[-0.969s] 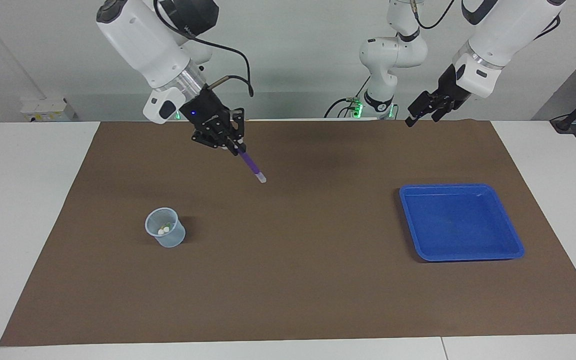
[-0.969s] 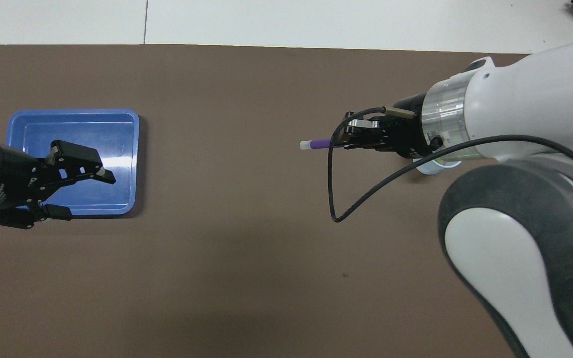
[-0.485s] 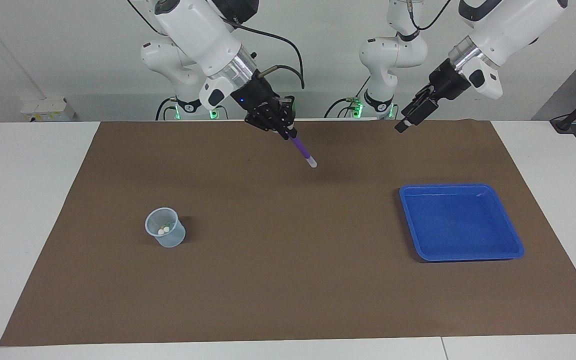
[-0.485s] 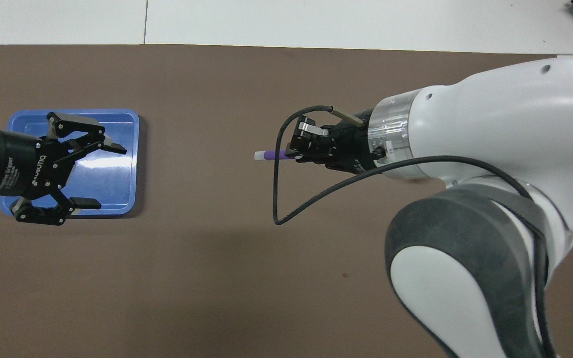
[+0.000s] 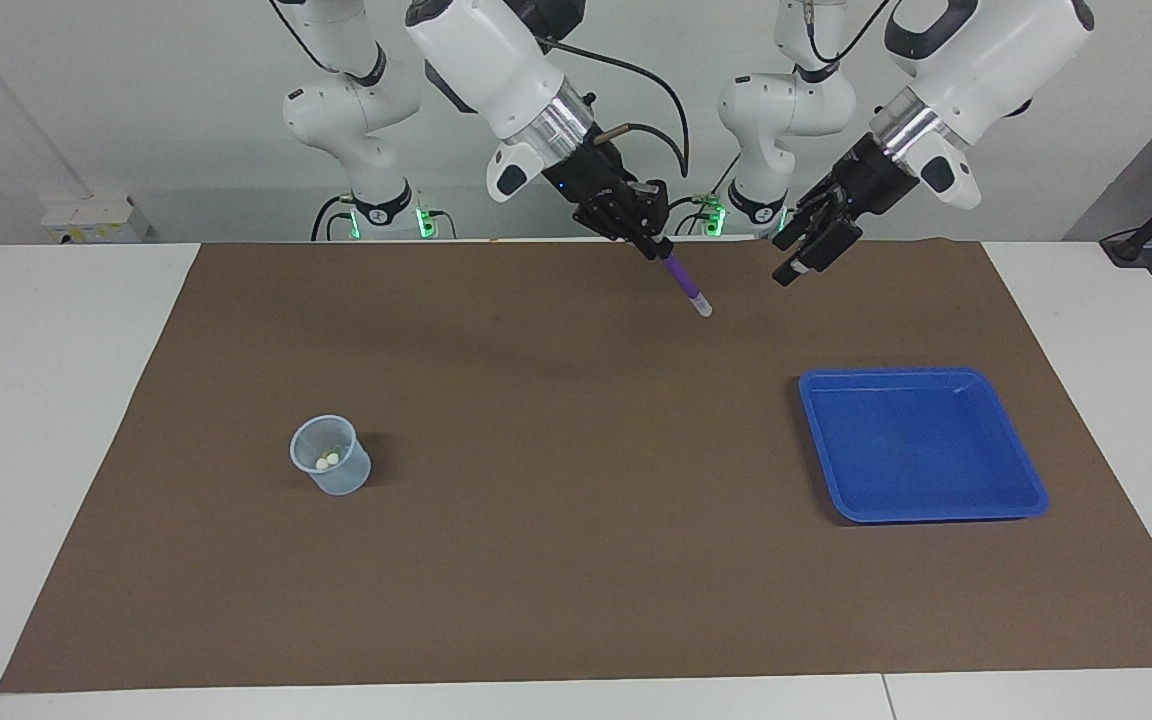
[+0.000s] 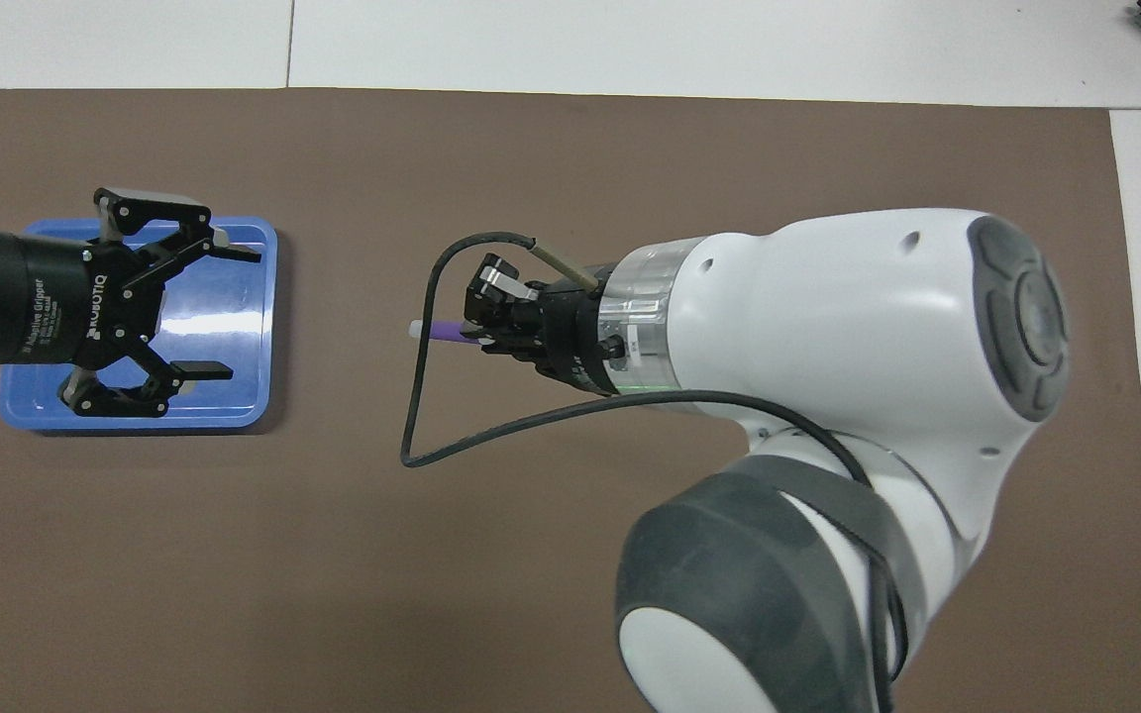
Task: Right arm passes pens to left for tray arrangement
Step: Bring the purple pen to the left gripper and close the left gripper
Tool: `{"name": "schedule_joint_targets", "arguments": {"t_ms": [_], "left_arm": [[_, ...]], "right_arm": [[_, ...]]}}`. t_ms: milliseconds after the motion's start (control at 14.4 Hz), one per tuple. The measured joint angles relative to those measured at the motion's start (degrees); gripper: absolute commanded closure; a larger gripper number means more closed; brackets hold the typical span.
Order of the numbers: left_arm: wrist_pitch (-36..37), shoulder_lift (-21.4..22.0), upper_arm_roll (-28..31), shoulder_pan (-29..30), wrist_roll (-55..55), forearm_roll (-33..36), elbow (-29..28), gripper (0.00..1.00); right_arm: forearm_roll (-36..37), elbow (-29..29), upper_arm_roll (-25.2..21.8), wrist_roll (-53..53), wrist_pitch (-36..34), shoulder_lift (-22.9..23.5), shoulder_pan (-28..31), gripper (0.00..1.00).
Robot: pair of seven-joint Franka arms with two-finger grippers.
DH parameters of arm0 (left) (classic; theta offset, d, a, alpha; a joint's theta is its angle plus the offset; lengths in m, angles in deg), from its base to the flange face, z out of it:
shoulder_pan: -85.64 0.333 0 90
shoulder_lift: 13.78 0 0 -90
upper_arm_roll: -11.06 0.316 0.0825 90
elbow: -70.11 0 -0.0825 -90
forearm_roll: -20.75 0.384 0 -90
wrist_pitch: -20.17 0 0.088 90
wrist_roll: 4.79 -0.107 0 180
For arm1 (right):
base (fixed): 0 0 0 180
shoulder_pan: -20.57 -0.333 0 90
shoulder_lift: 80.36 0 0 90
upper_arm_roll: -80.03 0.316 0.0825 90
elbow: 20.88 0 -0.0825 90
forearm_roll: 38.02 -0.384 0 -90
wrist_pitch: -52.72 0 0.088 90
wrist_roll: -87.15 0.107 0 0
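Right gripper [image 5: 654,244] clamps the purple pen [image 5: 686,286] mid-air, left gripper [image 5: 804,255] spread wide nearby — misjudge that slanted pen and it drops short of the tray [image 5: 1026,478]!

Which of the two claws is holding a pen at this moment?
The right claw, shut on the purple pen; the left claw is open and empty.
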Motion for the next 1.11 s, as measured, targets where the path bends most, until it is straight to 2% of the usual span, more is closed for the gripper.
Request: {"name": "schedule_joint_targets", "arguments": {"t_ms": [346, 485, 762, 1108], "left_arm": [[-6.08, 0.52, 0.01, -1.83, 2.67, -2.71, -3.76, 0.04], [-8.62, 0.51, -0.05, -4.54, 2.83, -3.6, -6.31, 0.04], [-9.47, 0.54, 0.02, -6.11, 3.18, -4.81, -6.98, 0.06], [-11.9, 0.54, 0.02, -6.47, 3.19, -4.93, -7.18, 0.25]], "right_arm": [[-2.05, -0.55, -0.04, 2.81, 3.05, 0.21, -0.69, 1.0], [-2.08, -0.95, -0.04, 2.98, 3.76, 0.22, -1.08, 1.0], [-2.11, -1.21, -0.05, 2.99, 3.91, 0.22, -1.1, 1.0], [-2.11, -1.33, -0.05, 2.99, 3.91, 0.22, -1.1, 1.0]]}}
